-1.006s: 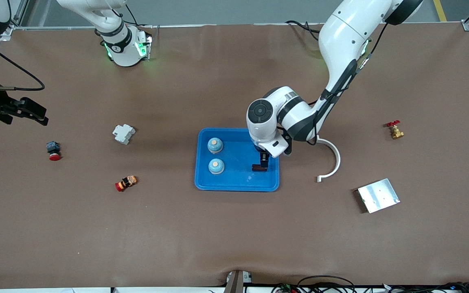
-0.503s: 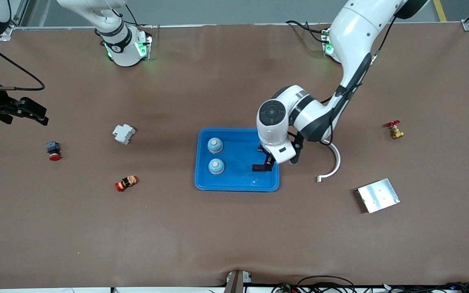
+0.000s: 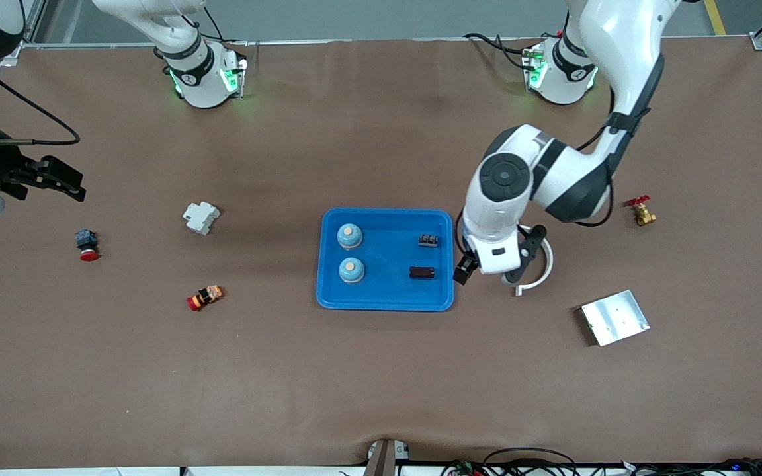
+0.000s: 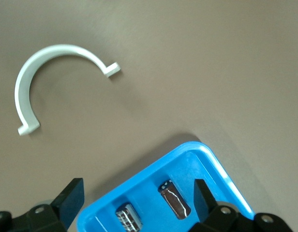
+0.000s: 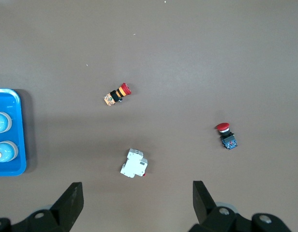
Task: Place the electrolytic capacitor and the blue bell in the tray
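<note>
The blue tray (image 3: 387,252) lies mid-table. In it sit two blue bells (image 3: 349,235) (image 3: 351,269), a dark brown electrolytic capacitor (image 3: 422,272) and a smaller dark striped part (image 3: 428,240). My left gripper (image 3: 493,268) hangs open and empty over the tray's end rim and the table beside it. Its wrist view shows the tray (image 4: 221,169), the capacitor (image 4: 174,199) and the striped part (image 4: 128,216) below the left gripper (image 4: 137,191). My right gripper (image 3: 67,183) waits open over the right arm's end of the table, the right gripper (image 5: 137,191) holding nothing.
A white curved piece (image 3: 543,264) lies just under the left hand. A silver plate (image 3: 614,317) and a red-handled brass valve (image 3: 641,211) lie toward the left arm's end. A white breaker (image 3: 201,217), a red-yellow button (image 3: 204,297) and a red-blue button (image 3: 86,244) lie toward the right arm's end.
The left gripper has drawn away from the capacitor in the tray toward the left arm's end, uncovering the striped part. The capacitor stays in place. The right arm barely shifted.
</note>
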### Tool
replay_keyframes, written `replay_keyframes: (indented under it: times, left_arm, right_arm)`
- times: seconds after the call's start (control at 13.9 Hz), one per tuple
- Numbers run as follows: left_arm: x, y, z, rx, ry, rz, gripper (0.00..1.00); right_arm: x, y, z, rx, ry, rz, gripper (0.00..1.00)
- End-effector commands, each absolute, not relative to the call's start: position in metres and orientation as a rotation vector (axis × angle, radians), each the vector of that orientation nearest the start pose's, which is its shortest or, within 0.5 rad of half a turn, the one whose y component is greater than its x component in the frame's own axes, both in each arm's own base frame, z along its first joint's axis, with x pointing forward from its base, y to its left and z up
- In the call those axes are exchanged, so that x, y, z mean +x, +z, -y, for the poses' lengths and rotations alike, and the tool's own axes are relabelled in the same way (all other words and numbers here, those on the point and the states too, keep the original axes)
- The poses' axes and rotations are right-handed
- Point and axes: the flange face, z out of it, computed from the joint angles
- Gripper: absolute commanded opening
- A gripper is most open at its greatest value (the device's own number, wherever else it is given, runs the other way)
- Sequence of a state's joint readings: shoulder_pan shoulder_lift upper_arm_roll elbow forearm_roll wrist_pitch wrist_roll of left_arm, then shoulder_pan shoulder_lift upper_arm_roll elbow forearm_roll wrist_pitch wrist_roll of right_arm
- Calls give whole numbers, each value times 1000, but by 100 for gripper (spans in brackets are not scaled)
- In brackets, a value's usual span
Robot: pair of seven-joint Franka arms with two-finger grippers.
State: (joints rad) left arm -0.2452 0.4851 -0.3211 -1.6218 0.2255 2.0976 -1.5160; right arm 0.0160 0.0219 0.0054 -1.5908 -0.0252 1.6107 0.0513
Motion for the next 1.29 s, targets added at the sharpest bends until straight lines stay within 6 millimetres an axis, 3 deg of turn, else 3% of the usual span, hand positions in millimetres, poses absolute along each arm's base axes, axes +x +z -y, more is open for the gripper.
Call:
replay_keyframes:
  times: [0.0, 0.29, 0.43, 0.72, 0.86, 1.22]
  left_arm:
    - [597, 375, 310, -2974, -48, 1021, 100]
    - [619, 397, 265, -3105, -102, 393, 100]
    - [632, 412, 226, -3124, -127, 189, 100]
    - [644, 420, 182, -3110, -141, 99, 100]
    - [650, 431, 148, -3102, -160, -2, 100]
    - [655, 435, 132, -3101, -180, 1, 100]
  right_arm:
    - [555, 614, -3, -3166, -8, -45, 100]
    - [556, 614, 1, -3166, -11, -55, 100]
    - [556, 614, 0, -3164, -10, -52, 100]
    - [556, 613, 0, -3166, -6, -55, 100]
    - [555, 614, 0, -3166, -8, -55, 100]
    - [556, 614, 1, -3164, -3, -60, 100]
